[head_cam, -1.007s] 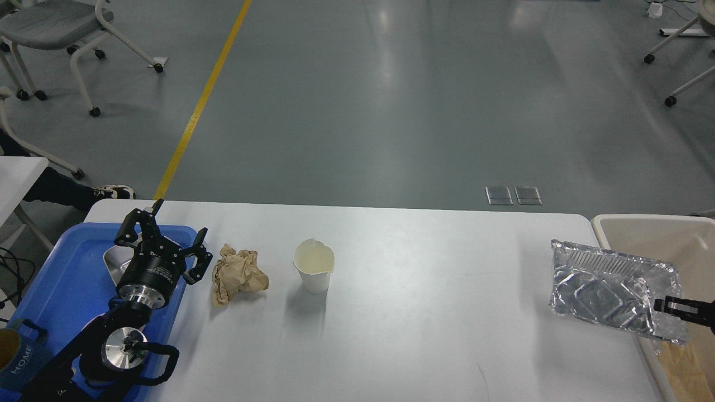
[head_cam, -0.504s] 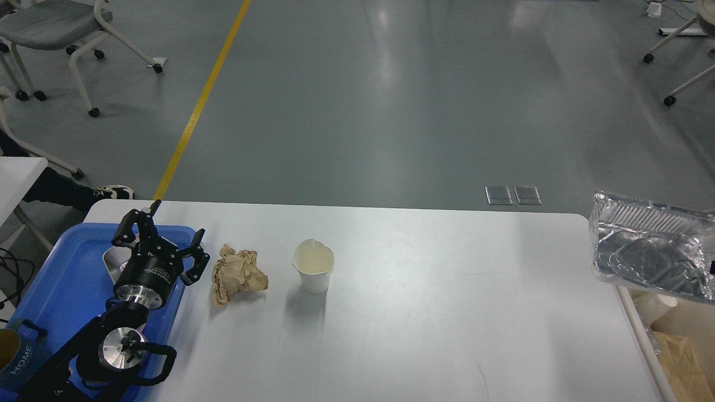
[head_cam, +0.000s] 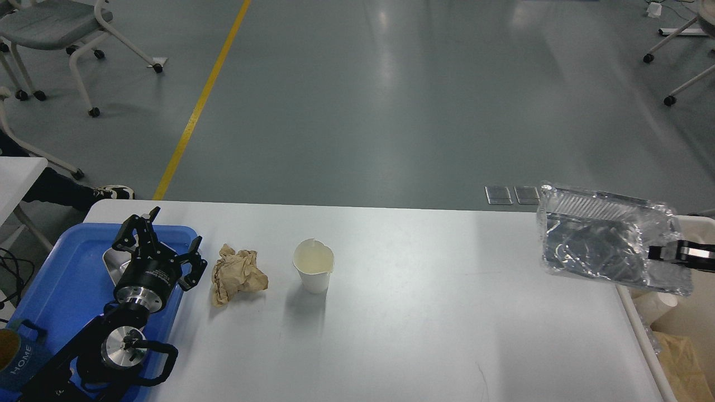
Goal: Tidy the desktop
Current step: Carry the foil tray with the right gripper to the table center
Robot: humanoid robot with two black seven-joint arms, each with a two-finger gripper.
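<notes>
The white desktop (head_cam: 419,318) holds a crumpled brown paper ball (head_cam: 237,274) and a white paper cup (head_cam: 314,269) with a dented rim, both left of centre. My left gripper (head_cam: 167,237) is open and empty, hovering over the blue tray's right edge, just left of the paper ball. My right gripper (head_cam: 662,252) comes in from the right edge and is shut on the rim of a crinkled foil container (head_cam: 600,240). It holds the container tilted in the air above the table's right end.
A blue tray (head_cam: 50,279) at the left holds a metal dish (head_cam: 113,262) and a blue "HOME" mug (head_cam: 19,357). A beige bin (head_cam: 695,318) with brown paper inside stands beyond the table's right edge. Chairs stand far back on the floor.
The right gripper raised the foil container, swung it right over the bin, and has now brought it back left and a little higher. The left gripper barely moved.
</notes>
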